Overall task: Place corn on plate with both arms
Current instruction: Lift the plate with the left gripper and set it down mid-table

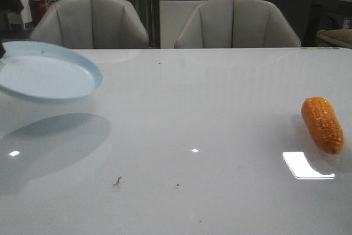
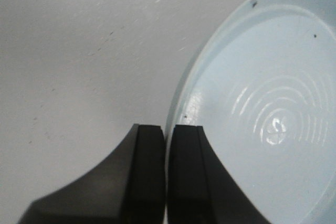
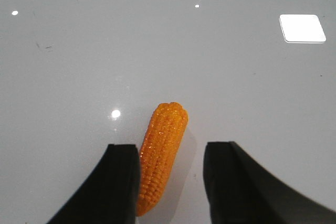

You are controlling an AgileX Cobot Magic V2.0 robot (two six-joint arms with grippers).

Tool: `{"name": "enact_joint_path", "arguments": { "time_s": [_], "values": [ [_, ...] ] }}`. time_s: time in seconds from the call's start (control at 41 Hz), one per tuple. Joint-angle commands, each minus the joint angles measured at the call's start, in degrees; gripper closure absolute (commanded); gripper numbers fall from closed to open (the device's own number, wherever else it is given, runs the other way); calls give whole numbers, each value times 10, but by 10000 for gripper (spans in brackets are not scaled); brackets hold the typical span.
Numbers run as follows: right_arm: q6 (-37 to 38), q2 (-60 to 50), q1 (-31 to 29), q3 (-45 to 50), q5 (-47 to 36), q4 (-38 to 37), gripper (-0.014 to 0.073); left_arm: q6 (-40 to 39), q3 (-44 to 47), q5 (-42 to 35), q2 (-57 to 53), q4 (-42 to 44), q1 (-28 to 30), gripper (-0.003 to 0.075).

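Observation:
The pale blue plate (image 1: 47, 72) hangs tilted above the table at the far left, casting a shadow below it. My left gripper (image 2: 166, 136) is shut on the plate's rim (image 2: 181, 103); black parts of the gripper show at the left edge of the front view. The orange corn (image 1: 323, 124) lies on the table at the right edge. In the right wrist view the corn (image 3: 163, 153) lies between the black fingers of my open right gripper (image 3: 172, 153), close to one finger (image 3: 122, 177) and apart from the other. The right arm does not show in the front view.
The glossy white table (image 1: 192, 136) carries small dark marks (image 1: 117, 180) near the front. Two grey chairs (image 1: 91, 23) stand behind its far edge.

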Motion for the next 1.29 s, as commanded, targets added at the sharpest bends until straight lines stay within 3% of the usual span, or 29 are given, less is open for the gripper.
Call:
{"name": "enact_joint_path", "arguments": {
  "time_s": [0.0,0.22,0.683,1.268],
  "values": [
    [-1,-5,0,-19,-40,-3,188,0,-50,0,-28,-65,-11,627],
    [-1,-5,0,-19,-40,-3,188,8,-73,4,-28,-170,-57,627],
    [-1,-5,0,-19,-40,-3,188,8,-73,-18,12,-174,-175,626],
    [-1,-5,0,-19,-40,-3,188,8,-71,-14,130,-174,-186,608]
  ]
}}
